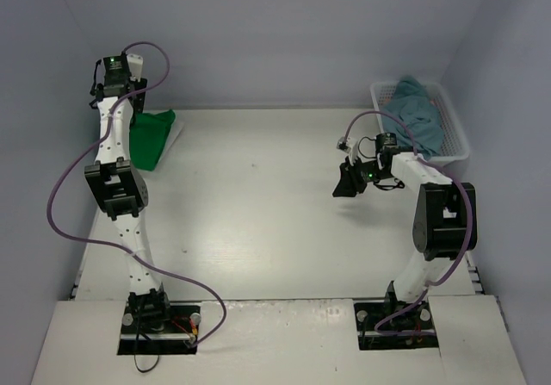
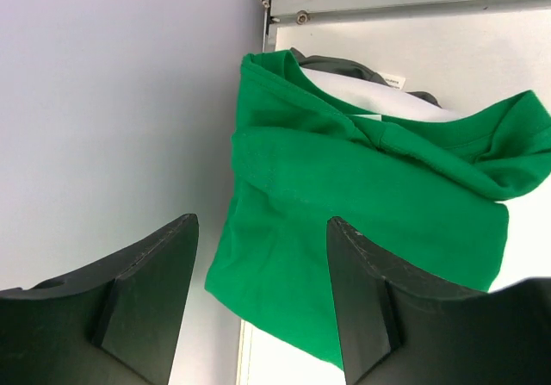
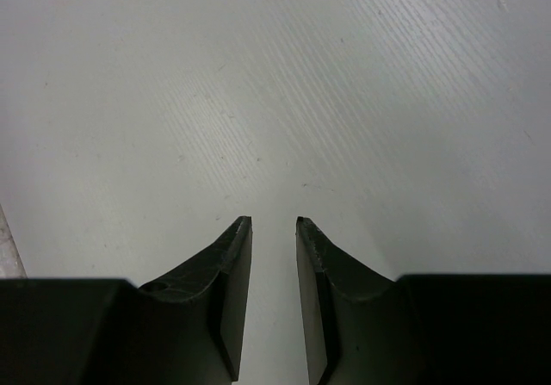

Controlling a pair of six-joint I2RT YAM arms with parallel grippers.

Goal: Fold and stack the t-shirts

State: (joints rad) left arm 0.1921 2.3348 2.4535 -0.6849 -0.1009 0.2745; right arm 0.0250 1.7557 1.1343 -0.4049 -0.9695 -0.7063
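The left gripper [image 2: 263, 290] hangs with its two matte black, wedge-shaped fingers [image 2: 146, 303] well apart and nothing between them. Seen through the gap and past the right-hand finger lies the bright green t-shirt [image 2: 344, 230], a soft knit folded into a rough rectangle. Its ribbed neckband and a stitched hem are rumpled along the side farthest from the jaws. Beyond it a smooth white t-shirt [image 2: 383, 102] peeks out from beneath, and a thin dark grey-green t-shirt [image 2: 336, 64] edges out past that, the three stacked in one pile. The left-hand finger stands against a plain pale wall [image 2: 112, 101].

The right gripper [image 3: 274, 269] has its black fingers close, a narrow slit open between the flat pads, gripping nothing. Ahead of them spreads the bare white table [image 3: 172, 101], faintly grained and scuffed.

Well apart from the right jaws, behind the wrist on its right, the dull teal-blue t-shirt [image 1: 419, 111] lies crumpled in a white plastic lattice basket [image 1: 458, 146].
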